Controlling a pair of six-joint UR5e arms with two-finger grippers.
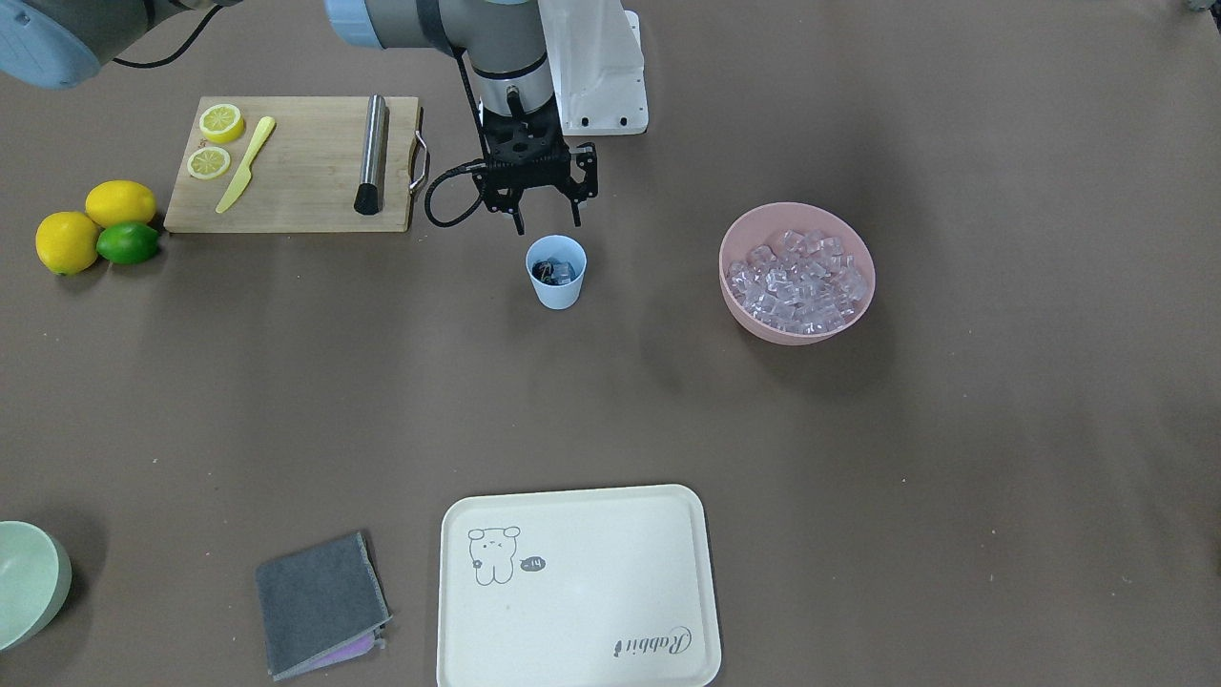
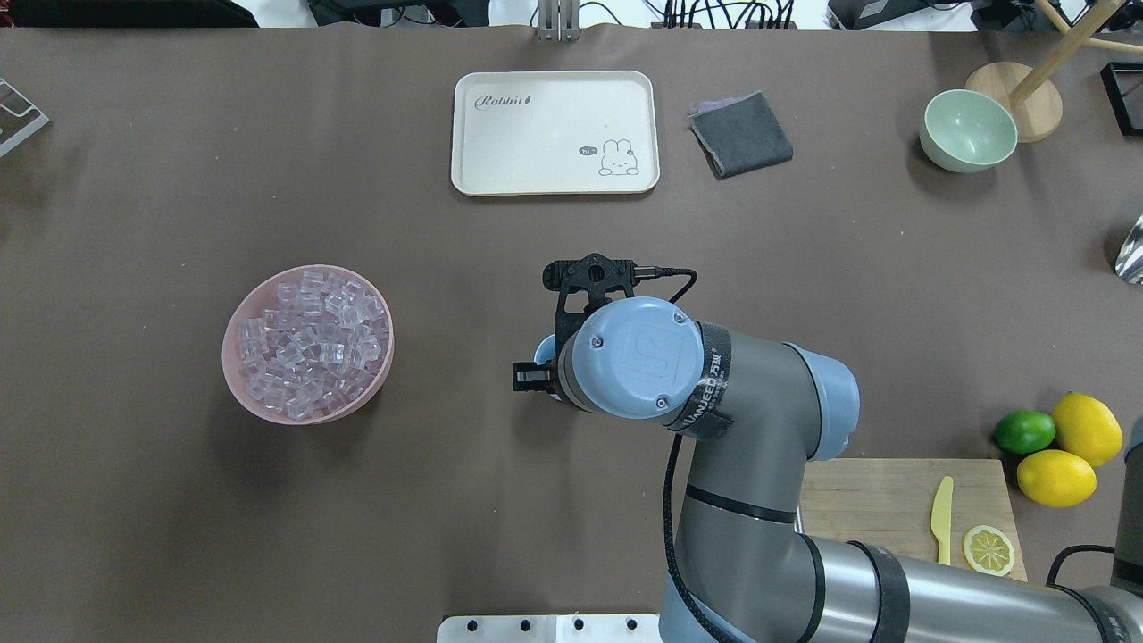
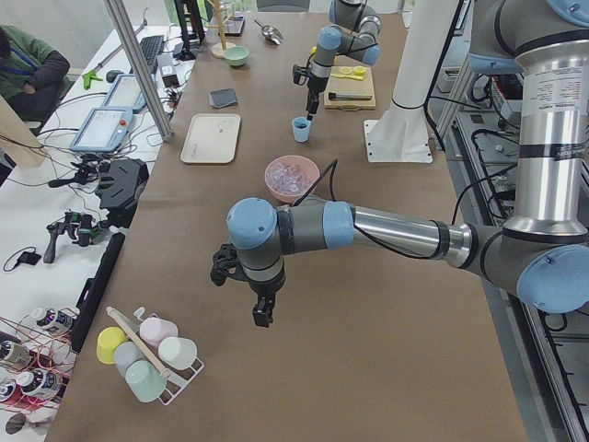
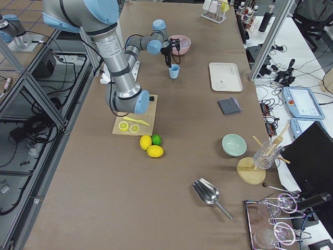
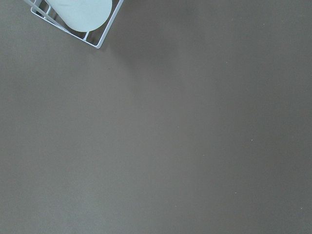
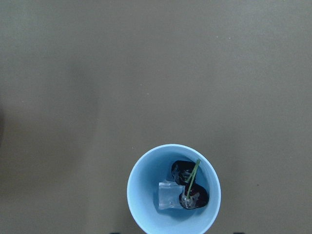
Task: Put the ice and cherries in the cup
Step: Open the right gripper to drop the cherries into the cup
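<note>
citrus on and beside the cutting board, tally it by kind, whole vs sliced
whole lemons: 2
lime: 1
lemon slices: 2
total: 5

- cup (image 6: 141, 195): plain light blue
- cherries (image 6: 183, 171): dark maroon, nearly black, with a thin green stem
- ice (image 1: 796, 281): clear, faint pinkish-white tint
- pink bowl (image 1: 792, 334): soft pink
- table (image 1: 858, 477): flat brown all over
- tray (image 1: 591, 611): cream, with a little black-line cartoon animal
- lemons (image 1: 120, 202) are yellow, lime (image 1: 128, 243) is bright green
- cloth (image 1: 320, 601): grey with a purple edge
</note>
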